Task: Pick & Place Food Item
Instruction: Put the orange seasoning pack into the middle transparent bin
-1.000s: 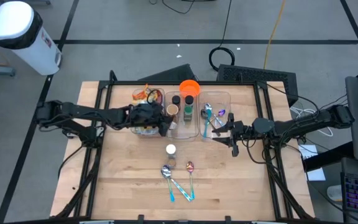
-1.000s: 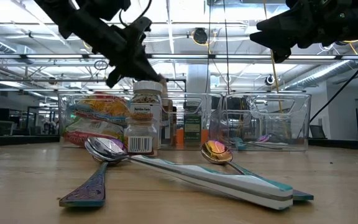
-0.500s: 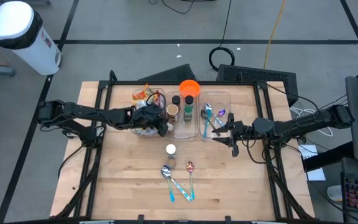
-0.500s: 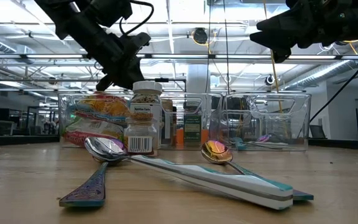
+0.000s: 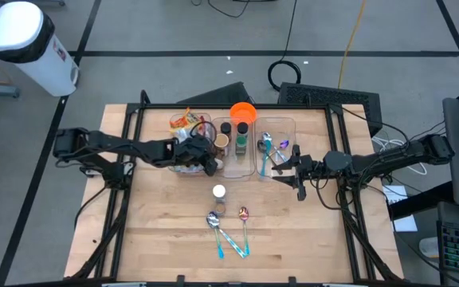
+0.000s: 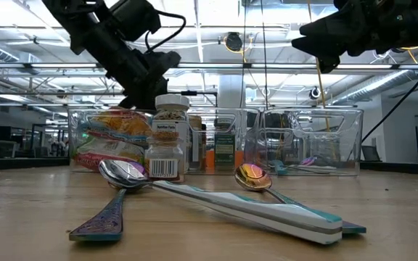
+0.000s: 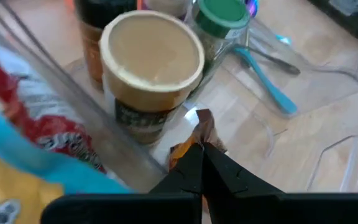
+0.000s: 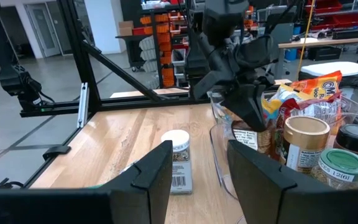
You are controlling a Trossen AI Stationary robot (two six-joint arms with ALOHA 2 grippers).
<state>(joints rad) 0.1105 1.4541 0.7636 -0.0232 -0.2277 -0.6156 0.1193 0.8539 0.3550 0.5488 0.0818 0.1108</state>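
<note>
Three clear bins (image 5: pixel 255 163) stand side by side at the table's middle. The left bin holds snack bags (image 5: pixel 188 121) (image 6: pixel 107 138). The middle bin holds spice jars, one with a tan lid (image 7: pixel 151 50) and one with a green lid (image 7: pixel 222 12). My left gripper (image 5: pixel 208 162) (image 7: pixel 201 150) reaches in from the left, above the wall between these two bins, and is shut on a small brown-and-orange packet (image 7: pixel 197 130). My right gripper (image 5: pixel 295 171) (image 8: pixel 197 180) waits open, level, by the right bin. My left gripper pinches the small packet's near edge (image 7: pixel 194 146) between its two fingertips. The fingers slant down from the table's left. The rest of the packet sticks out past the tips, beside the tan-lidded jar. I cannot tell whether it touches the bin.
Two spice jars stand together on the wood in front of the bins, with several spoons (image 5: pixel 228 231) (image 6: pixel 252 196) nearer the front edge. An orange cup (image 5: pixel 243 112) sits behind the middle bin. The right bin holds spoons (image 5: pixel 271 147).
My left gripper has sunk toward the bins and tipped its fingers further down, staying shut on the packet.
</note>
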